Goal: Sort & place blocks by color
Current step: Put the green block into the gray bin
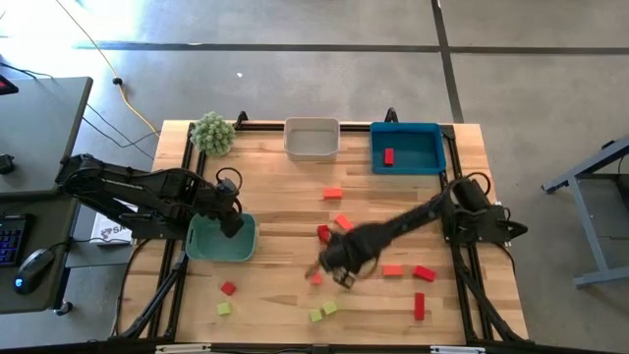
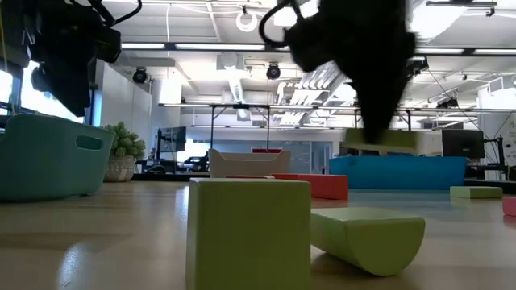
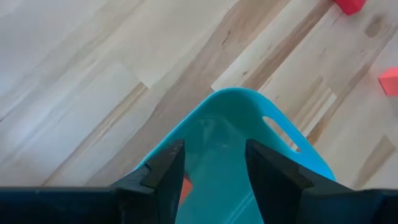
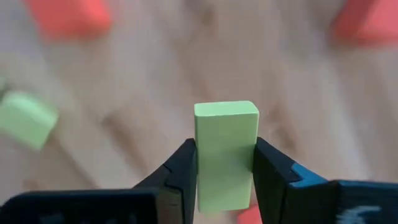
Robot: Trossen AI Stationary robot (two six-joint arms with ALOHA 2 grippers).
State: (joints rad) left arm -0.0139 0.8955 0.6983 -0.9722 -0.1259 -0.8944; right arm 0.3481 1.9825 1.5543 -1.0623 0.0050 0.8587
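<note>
My right gripper (image 4: 225,168) is shut on a yellow-green block (image 4: 226,149) and hangs above the table's middle, near side (image 1: 341,271); the low view shows that block (image 2: 383,141) under the dark gripper. My left gripper (image 3: 214,162) is open and hovers over the teal tray (image 1: 221,239), which holds an orange block (image 3: 185,186). Dark red, orange and yellow-green blocks lie scattered on the wood, among them an orange one (image 1: 332,194), a red one (image 1: 424,273) and a green one (image 1: 224,308). My right gripper pinches the yellow-green block between its two fingers, on its two opposite long sides (image 4: 202,162). The block's free end sticks out past the fingertips. The fingers come from above, pointing down, and the block is lifted clear of the table.
A white tray (image 1: 312,138) and a blue tray (image 1: 406,147) with a red block (image 1: 389,156) stand at the far edge, beside a fuzzy green plant (image 1: 213,133). Three yellow-green blocks (image 2: 248,234) lie at the near edge. Bare wood shows left of centre.
</note>
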